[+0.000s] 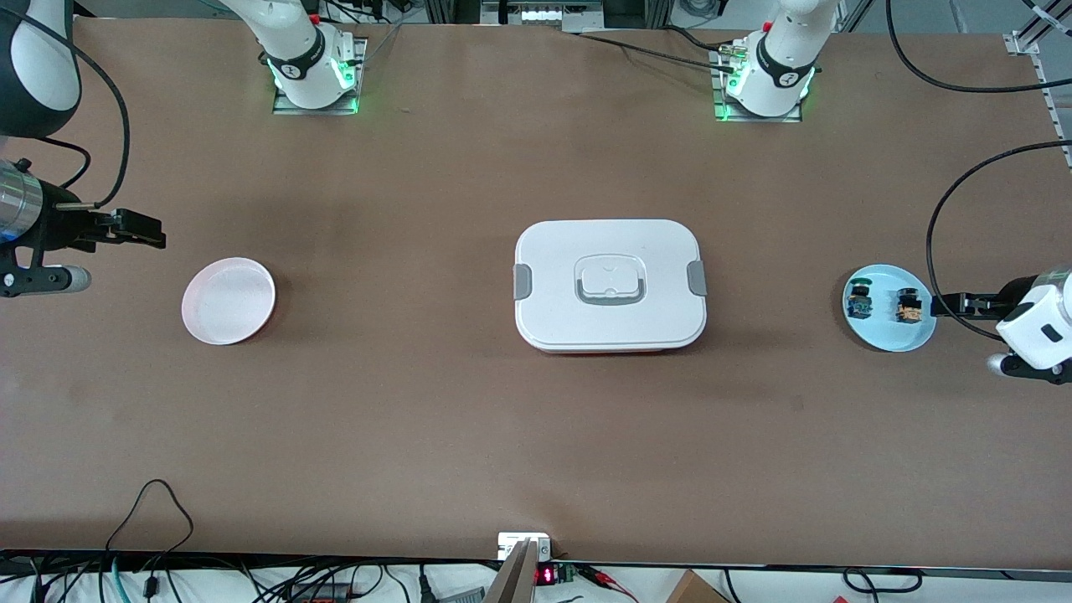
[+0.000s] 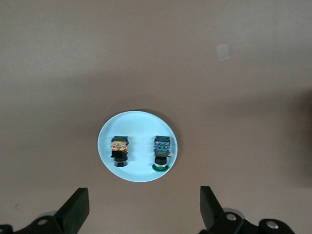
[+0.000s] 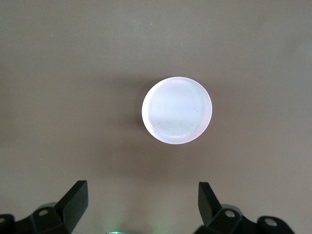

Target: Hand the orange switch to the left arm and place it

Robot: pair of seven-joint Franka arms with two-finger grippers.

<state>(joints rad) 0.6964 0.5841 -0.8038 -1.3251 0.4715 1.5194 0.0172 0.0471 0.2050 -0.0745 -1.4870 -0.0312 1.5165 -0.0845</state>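
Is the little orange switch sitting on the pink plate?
No, the orange switch lies on the blue plate beside the blue switch; the pink plate holds nothing.

Two plates, two switches, one box.

I see the tiny orange-bodied, black-capped push-button switch lying on its side on the pale blue plate; the large white lidded box sits mid-tabletop, well apart

Orange switch, blue switch on blue plate.
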